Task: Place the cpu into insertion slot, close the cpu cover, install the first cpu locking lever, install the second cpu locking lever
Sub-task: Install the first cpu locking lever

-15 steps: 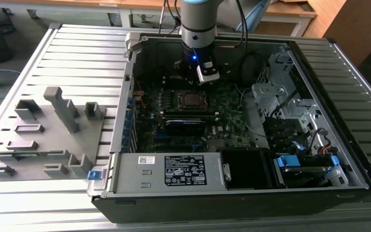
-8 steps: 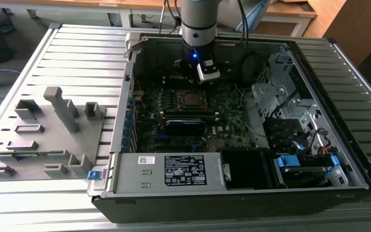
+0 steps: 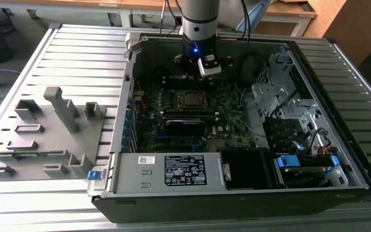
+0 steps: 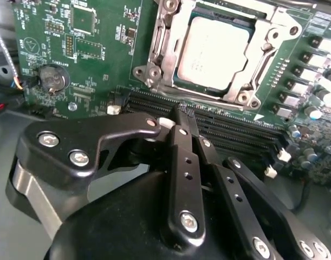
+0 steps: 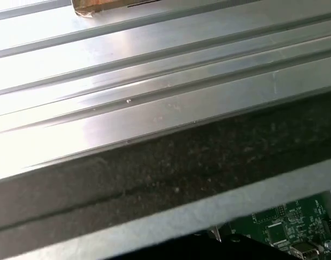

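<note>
Open PC case [image 3: 237, 121] lies on the ribbed metal table [image 3: 76, 53]. Going from the exterior view's left: grey fixture block [image 3: 44, 135] with slots and upright posts sits on the table beside the case, well away from the tool. Then the case wall, then the green motherboard [image 3: 192, 116]. The arm comes down into the far part of the case, a blue light on its wrist; tool [image 3: 202, 72] hangs above the board, just behind the socket. Silver power supply [image 3: 166, 171] with a white-and-black label lies along the near edge of the case; print too small to read. Drive cage and cables on the exterior view's right, with blue tabs [image 3: 289, 162].

In the second wrist view the tool [image 4: 189, 130] has its black fingers [image 4: 182, 162] pressed together, tips closed, nothing between them. Tips hover over the black memory slots [image 4: 230, 130], beside the socket, not touching it as far as can be told. The cpu [image 4: 214, 51] sits flat inside the insertion slot [image 4: 179, 81], silver top up, faint engraved text unreadable. The cpu cover [image 4: 273, 27] frames the chip, window around it; whether it is latched can't be told. Coin battery [image 4: 51, 78] on the board, off to the side of the tool.

First wrist view: ribbed table [image 5: 154, 81], dark case edge [image 5: 170, 168], a corner of green board [image 5: 284, 227].
</note>
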Robot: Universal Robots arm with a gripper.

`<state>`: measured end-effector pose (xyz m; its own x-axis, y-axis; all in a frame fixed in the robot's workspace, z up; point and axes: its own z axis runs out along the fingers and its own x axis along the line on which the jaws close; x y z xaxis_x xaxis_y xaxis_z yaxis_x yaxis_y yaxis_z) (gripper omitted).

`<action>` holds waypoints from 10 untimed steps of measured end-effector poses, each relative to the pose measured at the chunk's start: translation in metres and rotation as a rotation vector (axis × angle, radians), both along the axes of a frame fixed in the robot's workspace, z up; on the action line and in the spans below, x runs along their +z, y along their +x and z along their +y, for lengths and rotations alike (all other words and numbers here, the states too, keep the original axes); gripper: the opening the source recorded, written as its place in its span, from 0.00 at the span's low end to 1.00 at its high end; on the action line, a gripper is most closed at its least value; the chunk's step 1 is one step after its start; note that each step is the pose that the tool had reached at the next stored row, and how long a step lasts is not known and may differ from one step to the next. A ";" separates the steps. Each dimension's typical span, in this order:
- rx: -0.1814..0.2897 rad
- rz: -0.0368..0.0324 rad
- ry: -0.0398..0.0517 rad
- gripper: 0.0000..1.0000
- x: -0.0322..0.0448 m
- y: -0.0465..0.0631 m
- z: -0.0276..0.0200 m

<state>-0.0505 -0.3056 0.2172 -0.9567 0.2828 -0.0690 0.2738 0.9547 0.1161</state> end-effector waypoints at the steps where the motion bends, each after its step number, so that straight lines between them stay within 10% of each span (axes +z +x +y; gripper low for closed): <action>1: 0.000 0.0003 0.0000 0.11 0.0014 0.000 0.0000; 10: 0.001 0.0014 -0.0024 0.11 0.0065 0.000 0.0000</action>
